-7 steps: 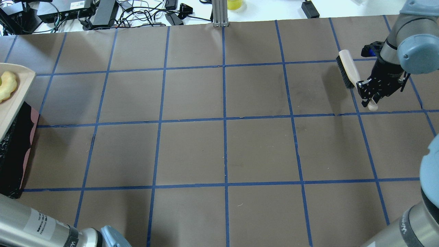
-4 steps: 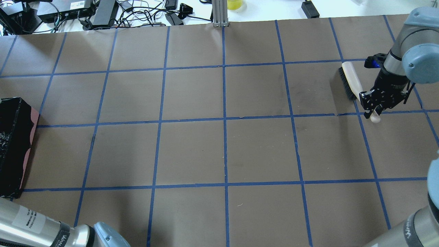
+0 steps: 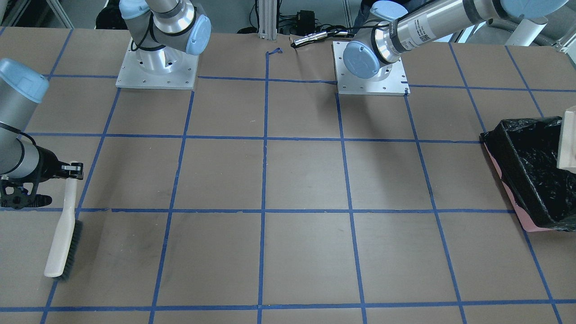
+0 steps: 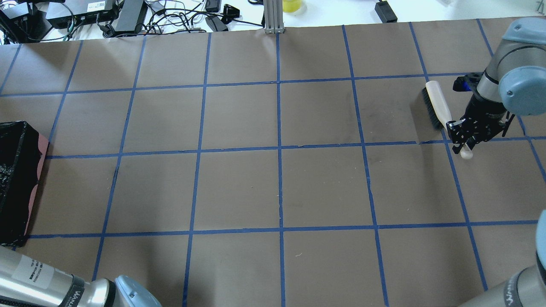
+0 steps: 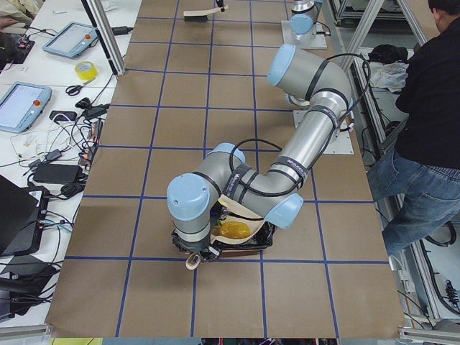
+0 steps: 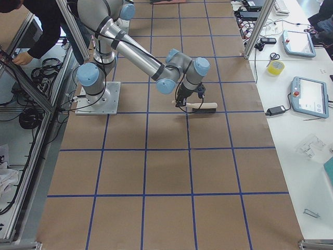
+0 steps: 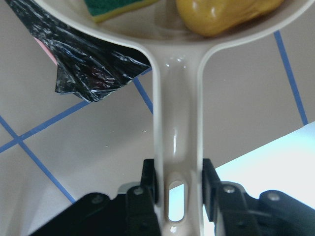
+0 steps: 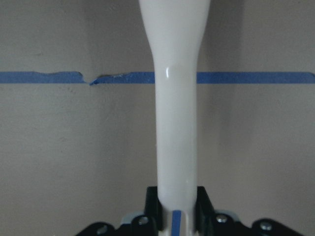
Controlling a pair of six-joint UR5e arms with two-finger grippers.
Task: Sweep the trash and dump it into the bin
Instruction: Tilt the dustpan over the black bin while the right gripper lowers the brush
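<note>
My left gripper (image 7: 178, 184) is shut on the handle of the beige dustpan (image 7: 177, 123). The pan holds the green-topped sponge piece (image 7: 115, 7) and the orange-yellow lump (image 7: 224, 14), which also shows in the exterior left view (image 5: 234, 230). The pan hangs over the black-lined pink bin (image 4: 15, 179), whose rim shows in the front view (image 3: 495, 135). The crescent slice is not in view. My right gripper (image 4: 465, 136) is shut on the handle of the brush (image 4: 436, 104), whose bristles are low at the table on the far right.
Blue tape grid lines cross the brown table cover. Cables and power boxes (image 4: 128, 17) lie beyond the far edge. A metal post (image 4: 273, 17) stands at the far middle. A person (image 5: 424, 115) stands beside the table behind the robot.
The dustpan with a pale yellow piece has left the overhead view at the left edge, baring the bin. My right gripper has moved the brush a little nearer to the robot.
</note>
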